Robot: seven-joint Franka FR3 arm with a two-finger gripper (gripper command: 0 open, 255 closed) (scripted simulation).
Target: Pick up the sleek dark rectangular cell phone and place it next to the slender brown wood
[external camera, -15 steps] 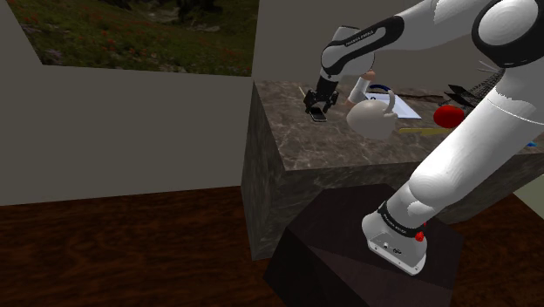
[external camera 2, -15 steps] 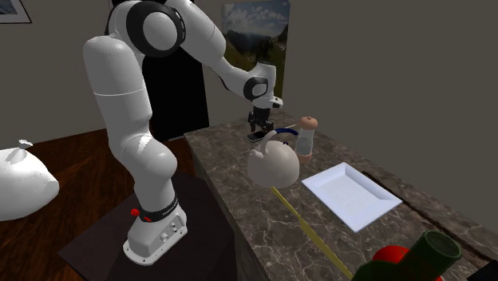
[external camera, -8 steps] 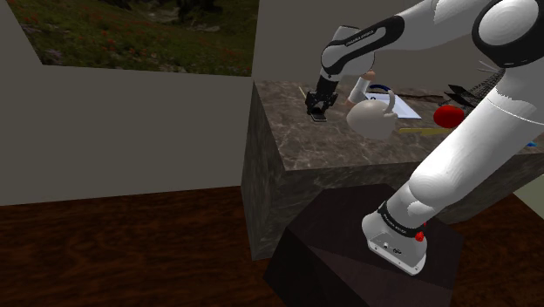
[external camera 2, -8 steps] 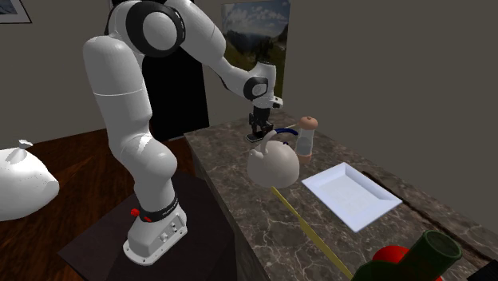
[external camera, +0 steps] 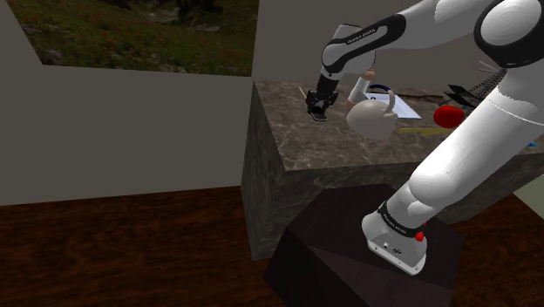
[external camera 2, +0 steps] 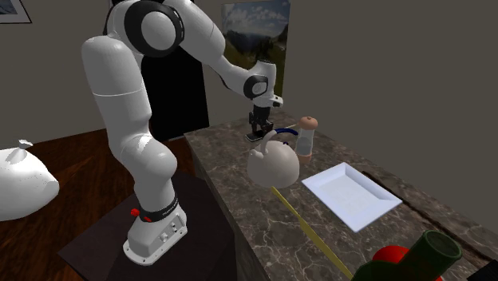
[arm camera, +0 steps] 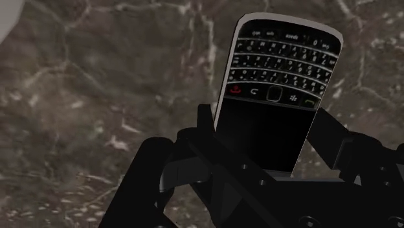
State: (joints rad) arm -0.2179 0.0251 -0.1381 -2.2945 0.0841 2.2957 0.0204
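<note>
Claw (arm camera: 265,129) clenched on the phone (arm camera: 278,71): black fingers press both long edges, keypad end sticks out past the tips, dark marble counter (external camera: 349,153) beneath. Can't tell if the phone touches the stone or hangs just off it. Everything else I'd place by the pale round kettle (external camera 2: 274,164). Claw & phone sit just beside it, on the side away from the stick, nr the counter's end. In the second exterior view the kettle's handle cuts across the fingers. Small pale bottle (external camera 2: 306,134) w/ a tan cap stands just beside the kettle too, nr the claw. Thin yellowish stick (external camera 2: 307,227) lies flat, one end by the kettle's base, running away from it along the counter edge. White tray (external camera 2: 351,194) lies nr the kettle, on the stick's other side, plain white bottom showing. Red thing (external camera 2: 389,257) & dark green bottle (external camera 2: 435,251) are well apart from the kettle, at the stick's far end. Arm (external camera 2: 132,120) climbs from the dark stand (external camera: 340,253), folds high up, forearm slopes down toward the kettle, wrist upright, fingers pointing down.
</note>
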